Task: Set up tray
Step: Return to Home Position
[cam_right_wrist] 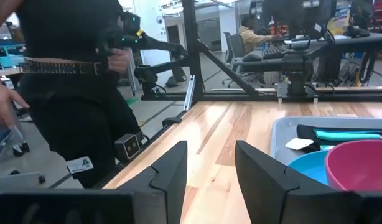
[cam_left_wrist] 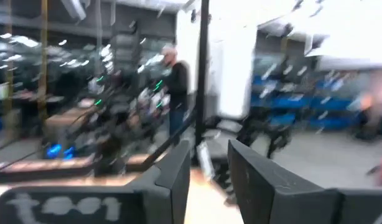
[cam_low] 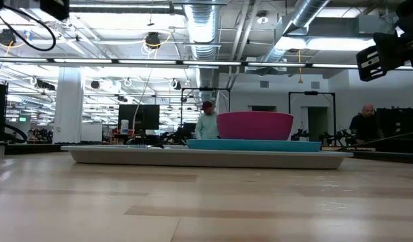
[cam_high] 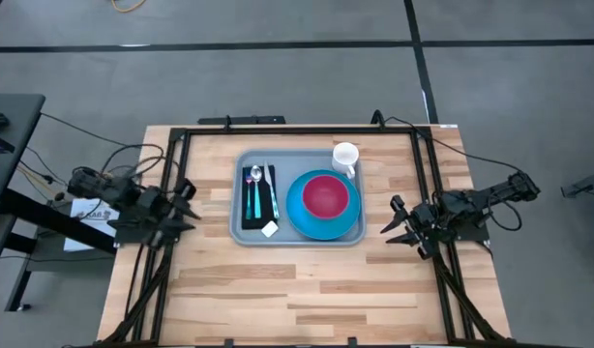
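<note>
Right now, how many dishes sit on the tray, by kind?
Blue plate: 1
Pink bowl: 1
White cup: 1
Total: 3, all on the tray.

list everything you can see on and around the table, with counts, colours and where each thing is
table: 1, light wood, under everything
tray: 1, grey-blue, middle of the table
plate: 1, bright blue, right part of the tray
bowl: 1, magenta, on the plate
mug: 1, white, tray's upper right corner in the high view
napkin: 1, black, left part of the tray
spoon: 1, light blue handle, on the napkin
knife: 1, light blue handle, right of the spoon
small white piece: 1, white, napkin's lower edge
people: 2 far behind; 1 in dark clothes by the table
left gripper: 1, dark, open, left of the tray
right gripper: 1, dark, open, right of the tray
</note>
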You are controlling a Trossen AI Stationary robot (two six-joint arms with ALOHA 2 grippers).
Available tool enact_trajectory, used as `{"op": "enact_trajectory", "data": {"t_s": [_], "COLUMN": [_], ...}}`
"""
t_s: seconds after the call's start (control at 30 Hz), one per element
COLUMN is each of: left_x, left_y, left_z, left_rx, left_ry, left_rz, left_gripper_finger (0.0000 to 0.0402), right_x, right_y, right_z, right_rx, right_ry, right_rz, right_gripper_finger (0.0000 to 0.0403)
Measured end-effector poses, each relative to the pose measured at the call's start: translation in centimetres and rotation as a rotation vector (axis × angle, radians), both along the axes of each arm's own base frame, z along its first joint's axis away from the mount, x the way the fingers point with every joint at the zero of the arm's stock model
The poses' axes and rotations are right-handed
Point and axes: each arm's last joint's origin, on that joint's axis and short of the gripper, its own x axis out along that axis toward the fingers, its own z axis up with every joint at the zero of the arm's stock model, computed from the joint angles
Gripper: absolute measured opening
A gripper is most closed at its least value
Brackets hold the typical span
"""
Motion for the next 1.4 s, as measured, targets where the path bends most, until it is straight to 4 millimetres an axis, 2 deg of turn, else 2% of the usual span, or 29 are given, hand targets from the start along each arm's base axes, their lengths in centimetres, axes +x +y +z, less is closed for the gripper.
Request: {"op": "enact_trajectory", "data": {"t_s": [0.17,0.27,0.37,0.67,0.97,1.13,1.4], "left_x": [0.8,1.6,1.9,2.3,2.3,2.4,2.7], "left_y": [-0.2,-0.5,-0.7,-0.3,-1.1,-0.8,0.0], "left_z": [-2.1,-4.5,-5.9,-7.2,-8.8,-8.8,-8.8], "left_rx": [0.019,-0.003,0.011,0.138,0.208,0.235,0.181], "left_ry": [-0.057,-0.044,-0.036,0.063,0.202,0.206,0.231], "left_rz": [0.049,0.05,0.055,0.239,-0.026,0.055,0.157], "left_gripper_finger": [0.0098,0.0098,0.0098,0.0098,0.0098,0.0098,0.0098], "right_x": [0.0,0.0,0.0,0.0,0.0,0.0,0.0], "right_y": [0.0,0.0,0.0,0.0,0.0,0.0,0.0], "right_z": [0.0,0.0,0.0,0.0,0.0,0.0,0.0], "right_rx": [-0.001,-0.001,-0.001,-0.001,-0.001,0.0,-0.001], "right_ry": [0.002,0.002,0.002,0.002,0.002,0.002,0.002], "right_rz": [0.002,0.002,0.002,0.002,0.002,0.002,0.002], "right_gripper_finger": [0.0127,0.0127,0.0127,0.0127,0.0127,0.0127,0.0127]}}
